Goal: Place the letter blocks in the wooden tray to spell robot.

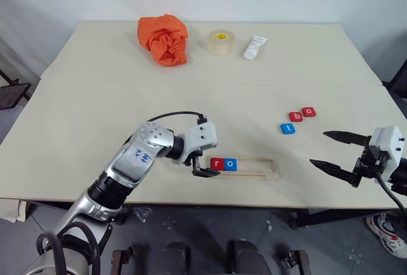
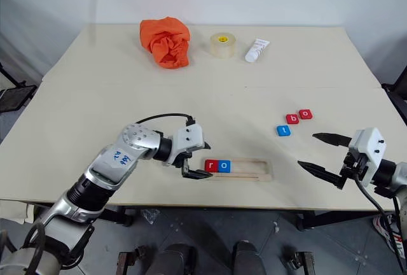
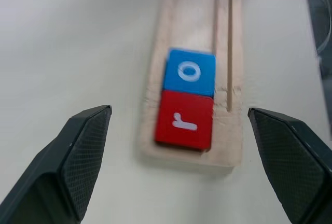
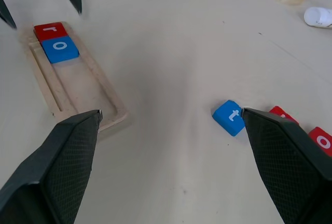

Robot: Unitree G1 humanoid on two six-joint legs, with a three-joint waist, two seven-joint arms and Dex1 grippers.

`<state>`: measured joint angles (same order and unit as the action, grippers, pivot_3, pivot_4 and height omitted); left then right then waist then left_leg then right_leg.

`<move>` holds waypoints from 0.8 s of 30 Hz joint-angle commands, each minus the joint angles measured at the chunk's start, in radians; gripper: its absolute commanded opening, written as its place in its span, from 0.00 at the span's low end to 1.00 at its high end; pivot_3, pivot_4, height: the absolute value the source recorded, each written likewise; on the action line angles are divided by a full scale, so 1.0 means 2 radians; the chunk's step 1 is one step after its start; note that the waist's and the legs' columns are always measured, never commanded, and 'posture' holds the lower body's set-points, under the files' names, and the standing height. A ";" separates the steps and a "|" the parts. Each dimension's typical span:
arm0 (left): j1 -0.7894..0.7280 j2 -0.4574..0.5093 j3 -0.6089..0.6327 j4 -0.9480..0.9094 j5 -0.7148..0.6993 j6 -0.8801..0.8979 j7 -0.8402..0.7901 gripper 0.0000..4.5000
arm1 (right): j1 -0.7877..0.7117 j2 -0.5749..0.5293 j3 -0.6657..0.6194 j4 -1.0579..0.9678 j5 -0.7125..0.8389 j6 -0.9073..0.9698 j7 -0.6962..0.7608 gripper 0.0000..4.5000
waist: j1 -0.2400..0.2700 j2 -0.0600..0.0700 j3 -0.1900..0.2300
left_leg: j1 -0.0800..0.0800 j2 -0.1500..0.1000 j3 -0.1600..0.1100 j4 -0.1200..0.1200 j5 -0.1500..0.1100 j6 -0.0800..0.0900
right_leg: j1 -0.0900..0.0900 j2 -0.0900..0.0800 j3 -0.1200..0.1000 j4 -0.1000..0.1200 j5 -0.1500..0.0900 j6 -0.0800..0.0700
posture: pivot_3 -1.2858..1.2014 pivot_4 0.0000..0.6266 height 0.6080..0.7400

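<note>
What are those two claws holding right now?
Nothing. The left gripper stands open at the tray's end, and the right gripper is open too.

Three red letter blocks, two blue letter blocks, one wooden tray

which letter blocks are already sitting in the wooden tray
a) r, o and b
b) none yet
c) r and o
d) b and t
c: the red r and the blue o sit side by side at the left end of the wooden tray, while the red b, the red o and the blue t lie loose on the table.
</note>
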<state>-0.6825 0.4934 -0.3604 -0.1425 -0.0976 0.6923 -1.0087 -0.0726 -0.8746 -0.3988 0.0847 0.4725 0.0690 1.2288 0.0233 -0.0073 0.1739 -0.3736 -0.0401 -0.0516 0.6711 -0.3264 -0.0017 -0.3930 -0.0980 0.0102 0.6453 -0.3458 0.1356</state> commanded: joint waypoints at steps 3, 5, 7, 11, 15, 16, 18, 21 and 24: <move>0.005 0.001 0.111 0.048 -0.067 -0.093 -0.010 0.99 | -0.013 0.006 -0.012 0.015 -0.007 0.019 -0.053 1.00 | -0.001 0.000 0.000 | 0.000 0.000 0.000 0.000 0.000 0.000 | 0.000 0.000 0.000 0.000 0.000 0.000 | 0.52 0.24 1.00; 0.003 -0.012 0.139 0.078 -0.083 -0.124 -0.005 0.99 | -0.017 0.014 -0.011 0.015 -0.003 0.025 -0.068 1.00 | -0.001 0.000 0.000 | 0.000 0.000 0.000 0.001 0.000 0.000 | 0.000 0.000 -0.001 0.000 0.000 0.000 | 0.52 0.24 1.00; 0.002 -0.011 0.155 0.111 -0.087 -0.183 -0.021 0.99 | -0.015 0.025 -0.013 0.003 0.003 0.033 -0.084 1.00 | -0.001 0.000 0.000 | 0.000 0.000 0.000 0.001 0.000 0.000 | 0.000 0.000 -0.001 0.000 0.000 0.000 | 0.52 0.24 1.00; 0.057 0.002 0.179 0.136 -0.127 -0.293 -0.114 0.99 | -0.010 0.041 -0.021 -0.021 0.007 0.073 -0.138 1.00 | -0.003 0.000 0.000 | 0.000 0.000 0.000 0.001 0.000 0.000 | 0.000 0.000 -0.001 0.000 0.000 0.000 | 0.52 0.24 1.00; 0.092 -0.001 0.188 0.171 -0.141 -0.362 -0.159 0.99 | -0.007 0.042 -0.027 -0.032 0.009 0.112 -0.177 1.00 | -0.004 0.001 0.000 | 0.000 0.000 0.000 0.000 0.000 0.000 | 0.000 -0.001 -0.001 0.000 0.000 0.000 | 0.52 0.24 1.00; 0.099 -0.006 0.193 0.183 -0.150 -0.379 -0.173 0.99 | -0.005 0.041 -0.030 -0.035 0.010 0.125 -0.185 1.00 | -0.003 0.001 0.000 | 0.000 0.000 0.000 0.001 0.000 0.000 | 0.000 -0.001 -0.001 0.000 0.000 0.000 | 0.52 0.24 1.00; 0.107 -0.011 0.196 0.209 -0.155 -0.411 -0.193 0.99 | 0.001 0.040 -0.035 -0.041 0.008 0.134 -0.198 1.00 | 0.000 0.001 0.000 | 0.000 0.000 0.000 0.001 0.000 0.000 | 0.000 -0.001 -0.001 0.000 0.000 0.000 | 0.52 0.24 1.00; 0.108 -0.008 0.193 0.236 -0.154 -0.436 -0.213 0.99 | 0.022 0.047 -0.047 -0.068 0.009 0.135 -0.210 1.00 | 0.001 0.001 0.000 | 0.000 0.000 0.000 0.002 0.000 0.000 | 0.001 -0.001 -0.001 0.000 0.000 0.000 | 0.52 0.24 1.00; 0.104 -0.009 0.195 0.245 -0.164 -0.437 -0.227 0.99 | 0.040 0.055 -0.059 -0.095 0.017 0.144 -0.226 1.00 | 0.000 0.001 0.000 | 0.000 0.000 0.000 0.001 0.000 0.000 | 0.001 -0.001 -0.001 0.000 0.000 0.000 | 0.52 0.24 1.00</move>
<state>-0.4634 0.4734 0.0163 0.3510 -0.3970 -0.1640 -1.4422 0.0003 -0.7681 -0.4689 -0.0530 0.4818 0.3532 0.7960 0.0223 -0.0062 0.1732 -0.3738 -0.0399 -0.0519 0.6738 -0.3273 -0.0013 -0.3920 -0.1002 0.0078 0.6455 -0.3457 0.1355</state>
